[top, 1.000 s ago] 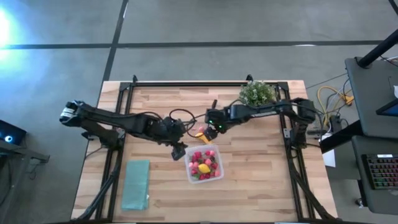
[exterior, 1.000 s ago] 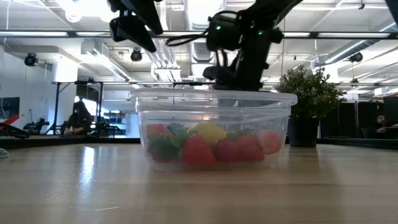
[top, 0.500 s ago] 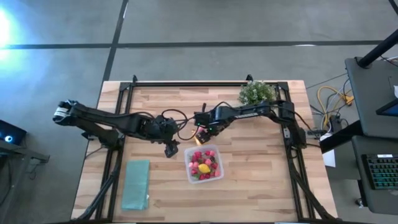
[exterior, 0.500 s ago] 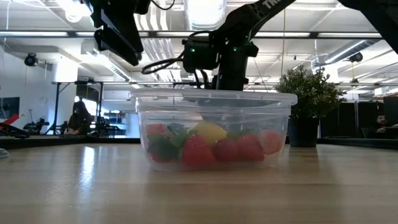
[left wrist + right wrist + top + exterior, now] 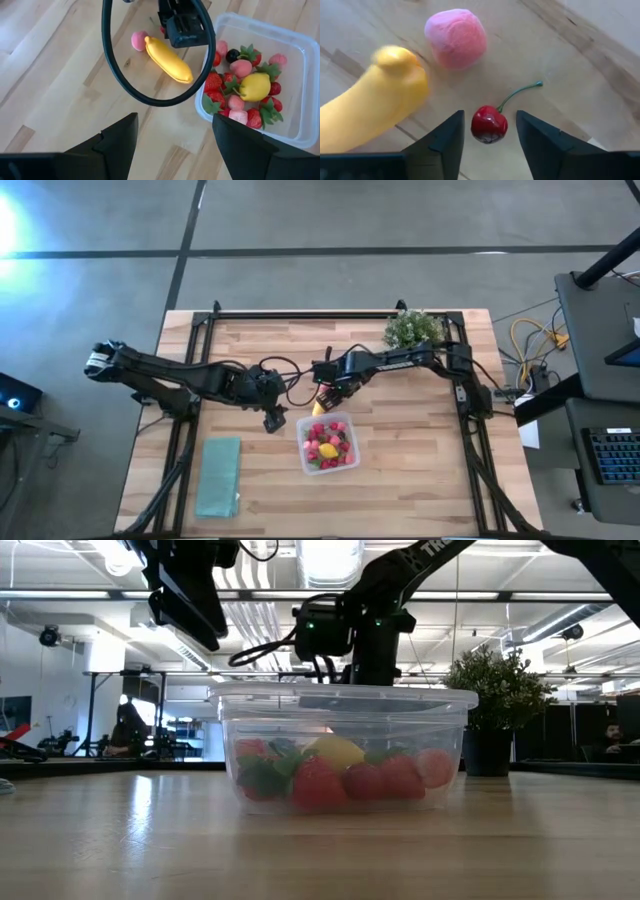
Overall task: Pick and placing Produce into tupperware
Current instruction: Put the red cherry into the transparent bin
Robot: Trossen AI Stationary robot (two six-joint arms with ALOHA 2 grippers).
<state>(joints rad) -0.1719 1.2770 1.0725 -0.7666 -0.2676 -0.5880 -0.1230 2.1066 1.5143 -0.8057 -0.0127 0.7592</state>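
A cherry is seen on the table between the fingers of the right gripper, whose jaws stand apart on either side without touching it. Just beside it lie a pink fruit and a banana, outside the tupperware that holds strawberries and 1 lemon. The left gripper is held above, jaws released. A plant stands at the far edge; a teal sheet lies well apart.
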